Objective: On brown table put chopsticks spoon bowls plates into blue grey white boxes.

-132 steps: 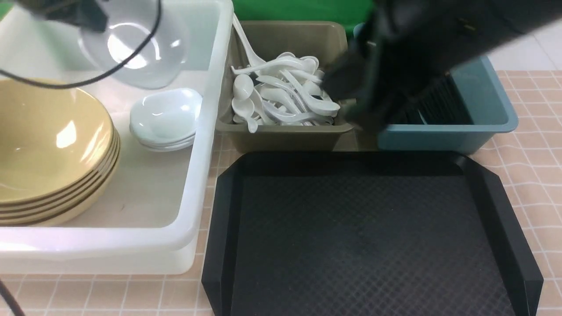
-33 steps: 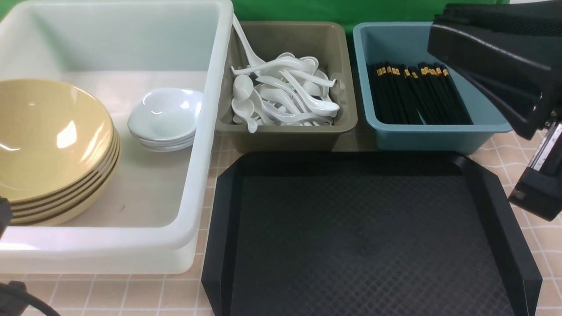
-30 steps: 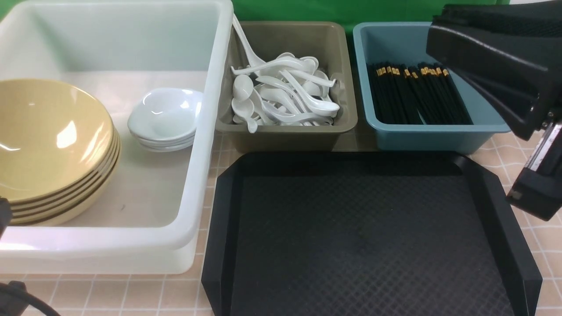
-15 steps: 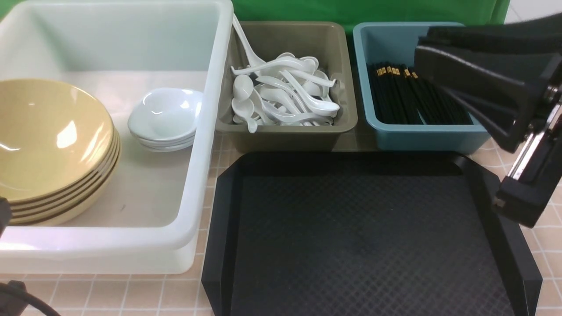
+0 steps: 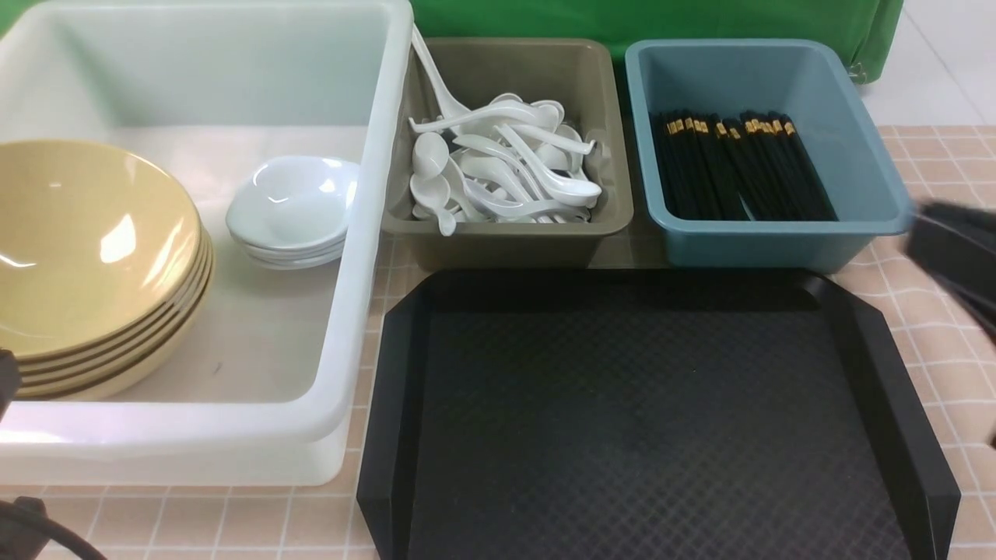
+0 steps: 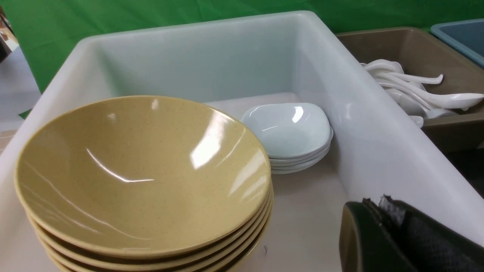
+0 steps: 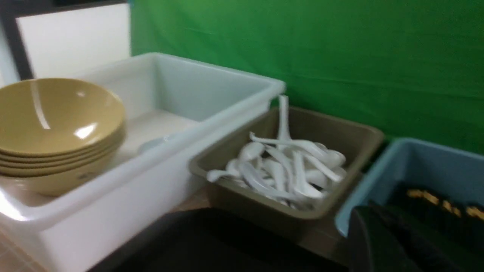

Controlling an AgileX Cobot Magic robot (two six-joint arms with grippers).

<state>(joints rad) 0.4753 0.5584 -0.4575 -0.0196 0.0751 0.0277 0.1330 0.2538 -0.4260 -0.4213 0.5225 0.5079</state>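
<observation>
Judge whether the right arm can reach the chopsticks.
Probably yes: the right gripper looks shut and would need opening, but the chopsticks lie uncovered in the open-topped blue box.

Looks like a robot test setup, prob. a lab; room type can't be confirmed. Green cloth hung as backdrop behind the white box; black robot arm well to R of it; grid-pattern tablecloth under it, w/ sorted tableware, e.g. yellow bowls, inside.
</observation>
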